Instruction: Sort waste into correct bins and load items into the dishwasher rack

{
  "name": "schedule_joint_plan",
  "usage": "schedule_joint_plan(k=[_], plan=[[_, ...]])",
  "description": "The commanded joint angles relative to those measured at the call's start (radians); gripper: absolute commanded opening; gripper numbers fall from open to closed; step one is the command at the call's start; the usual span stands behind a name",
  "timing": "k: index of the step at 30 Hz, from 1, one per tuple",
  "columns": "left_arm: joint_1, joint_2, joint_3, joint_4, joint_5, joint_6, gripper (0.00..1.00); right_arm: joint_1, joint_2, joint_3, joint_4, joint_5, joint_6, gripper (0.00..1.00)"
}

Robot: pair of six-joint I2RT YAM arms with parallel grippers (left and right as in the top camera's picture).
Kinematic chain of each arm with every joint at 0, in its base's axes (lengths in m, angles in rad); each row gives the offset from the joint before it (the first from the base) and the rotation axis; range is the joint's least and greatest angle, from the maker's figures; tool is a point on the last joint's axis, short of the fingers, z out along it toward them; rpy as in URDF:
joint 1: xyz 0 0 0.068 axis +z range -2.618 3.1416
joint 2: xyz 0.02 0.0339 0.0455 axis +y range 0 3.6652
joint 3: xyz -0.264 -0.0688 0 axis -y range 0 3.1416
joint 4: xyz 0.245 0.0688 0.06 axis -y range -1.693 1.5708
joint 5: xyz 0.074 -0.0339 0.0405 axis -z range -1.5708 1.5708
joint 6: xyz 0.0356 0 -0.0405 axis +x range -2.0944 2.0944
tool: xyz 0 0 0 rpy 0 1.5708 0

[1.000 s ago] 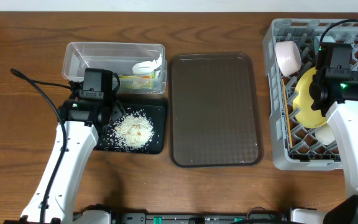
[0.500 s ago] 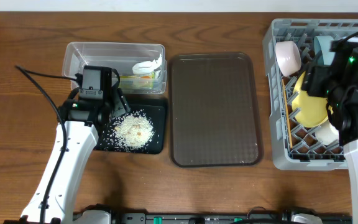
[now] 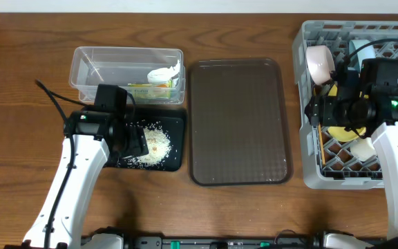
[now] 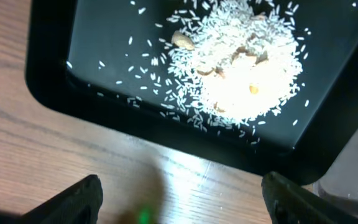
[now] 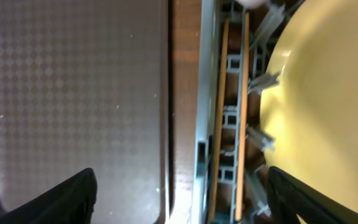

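Observation:
My left gripper point(image 3: 138, 142) is open and empty, low over the black tray point(image 3: 177, 160), beside the heap of white rice grains point(image 3: 154, 145). The left wrist view shows the rice point(image 4: 235, 74) in the tray point(image 4: 92, 56) ahead of the gripper point(image 4: 179, 208). The clear tub point(image 3: 88, 66) holds the green-yellow wrapper point(image 3: 150, 90) and the white scrap point(image 3: 166, 71). My right gripper point(image 3: 316, 111) is open and empty above the grey rack's point(image 3: 337, 176) left wall. The rack holds the yellow plate point(image 5: 328, 112), two chopsticks point(image 5: 219, 124), pink bowl point(image 3: 320, 62), blue bowl point(image 3: 360, 50) and white cup point(image 3: 365, 147).
The dark brown serving tray point(image 3: 239, 121) lies between the bins and the rack, and it shows in the right wrist view point(image 5: 73, 93) beside the rack's wall point(image 5: 201, 137). Wooden tabletop point(image 3: 19, 83) surrounds everything.
My left gripper has moved back and swung right over the black tray. My right gripper has come down and left from the rack's back to its left wall.

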Motion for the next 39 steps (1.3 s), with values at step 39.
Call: schedule_joint_plan(k=[39], plan=[[-0.123, -0.833, -0.219, 0.248, -0.115, 0.074, 0.94, -0.007, -0.928, -0.601, -0.028, 0.132, 0.064, 0.99]])
